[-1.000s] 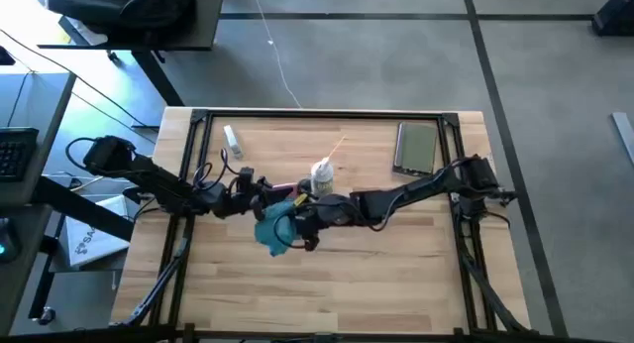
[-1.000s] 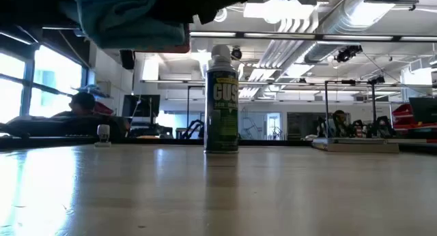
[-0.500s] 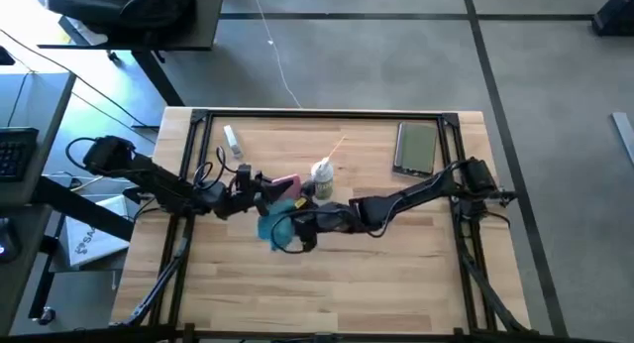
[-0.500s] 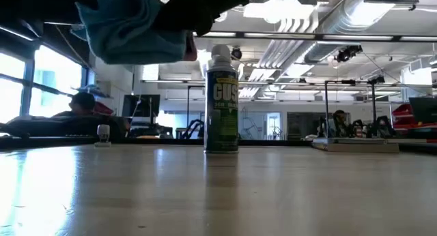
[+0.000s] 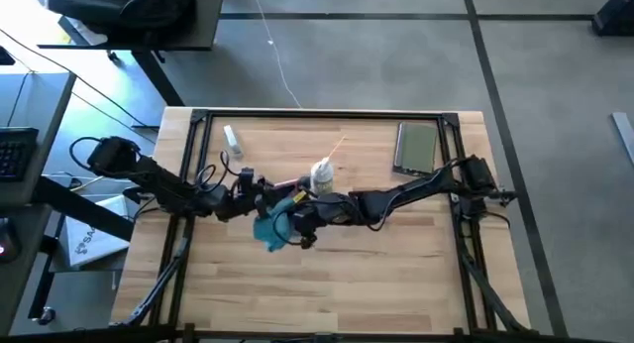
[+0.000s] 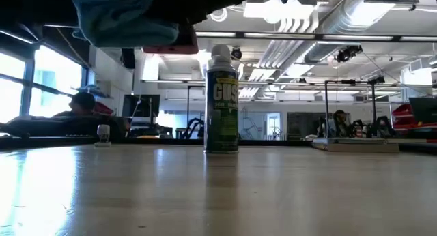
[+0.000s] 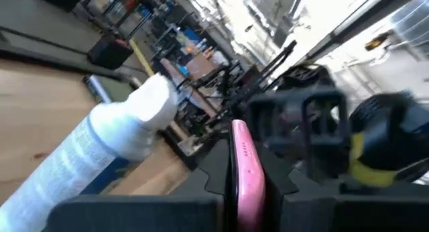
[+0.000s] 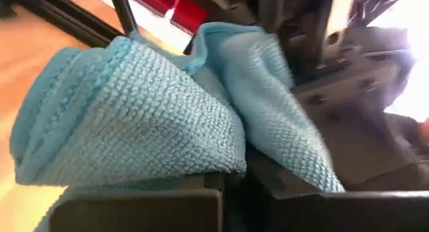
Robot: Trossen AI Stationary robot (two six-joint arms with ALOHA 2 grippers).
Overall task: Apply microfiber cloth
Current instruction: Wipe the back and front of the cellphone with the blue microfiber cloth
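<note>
Right gripper (image 5: 287, 224) fingers clamping the blue microfiber cloth (image 5: 271, 230) in the air just beside the spray can (image 5: 322, 177), left gripper (image 5: 280, 192) fingers pinching a pink phone (image 7: 245, 171) edge-on, its face hidden, cloth partly cut off in the low view.

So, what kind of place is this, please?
Probably a robotics lab or open workshop. Beyond the wooden table the low view shows exposed ceiling ducts, metal frames like other work stations, and a seated person at the left.
</note>
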